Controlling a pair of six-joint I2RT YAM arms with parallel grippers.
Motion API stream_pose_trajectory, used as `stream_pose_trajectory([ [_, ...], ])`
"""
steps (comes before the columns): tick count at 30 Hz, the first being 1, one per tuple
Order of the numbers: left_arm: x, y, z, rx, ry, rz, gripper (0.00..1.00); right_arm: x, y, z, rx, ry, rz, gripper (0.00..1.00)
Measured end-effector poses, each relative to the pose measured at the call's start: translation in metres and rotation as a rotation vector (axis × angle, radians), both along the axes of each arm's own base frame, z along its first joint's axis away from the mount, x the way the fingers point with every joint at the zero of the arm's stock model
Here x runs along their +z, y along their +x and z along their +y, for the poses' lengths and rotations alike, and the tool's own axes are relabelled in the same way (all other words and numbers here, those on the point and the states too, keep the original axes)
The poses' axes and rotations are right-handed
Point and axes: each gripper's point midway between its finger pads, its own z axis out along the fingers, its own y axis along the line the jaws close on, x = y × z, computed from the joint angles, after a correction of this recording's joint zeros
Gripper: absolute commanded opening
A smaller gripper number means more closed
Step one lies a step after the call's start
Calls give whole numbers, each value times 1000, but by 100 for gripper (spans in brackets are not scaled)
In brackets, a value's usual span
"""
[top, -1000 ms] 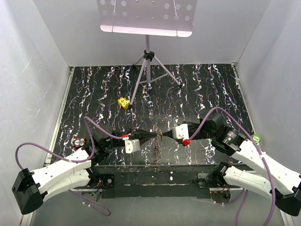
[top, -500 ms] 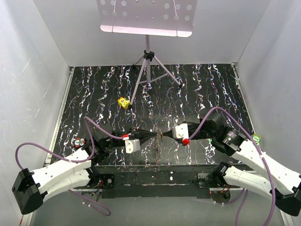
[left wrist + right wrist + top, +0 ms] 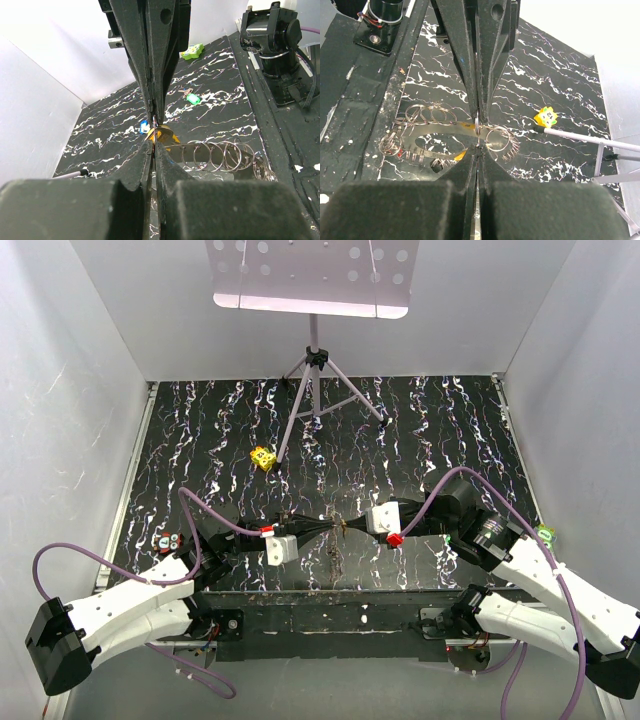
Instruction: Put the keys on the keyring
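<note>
"Noticing any change vs a sec ago?"

"No; the right claw [image 3: 350,527] has stayed put by the left claw [image 3: 328,527]; its red tab [image 3: 393,539] still sits in the same spot; left arm hasn't budged."

"Claw states?"

"Both pressed together, tip to tip over the near part of the surface [image 3: 200,440]; left wrist cam shows the orange key [image 3: 162,136] right at the left claw's tips, so pinched there, I'd say; right wrist cam has the right claw nipping a wire loop of the keyring [image 3: 440,131], as best I can tell; the contact itself is v. small."

"Where's the rest?"

"Keyring's other loops trail just below the tips, near the front edge; can't tell if they rest on the surface or hang; green key [image 3: 193,99] & blue key [image 3: 144,126] lie loose on the surface, further out; yellow cube [image 3: 546,116] well apart, not part of the job."

"Meaning?"

"Prob. the fine threading step for key no. 1; both claws are holding still, tip to tip; no pic shows the key on the ring yet, so the task is early; at least 2 more keys to go; slip risk looks high w/ wire that thin."
</note>
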Motion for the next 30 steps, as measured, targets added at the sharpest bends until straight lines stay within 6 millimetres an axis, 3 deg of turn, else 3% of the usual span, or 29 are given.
stream_pose_trajectory([
  [30,0,-1,0,-3,0,1,0,5,-1,2,2,22,11,1],
])
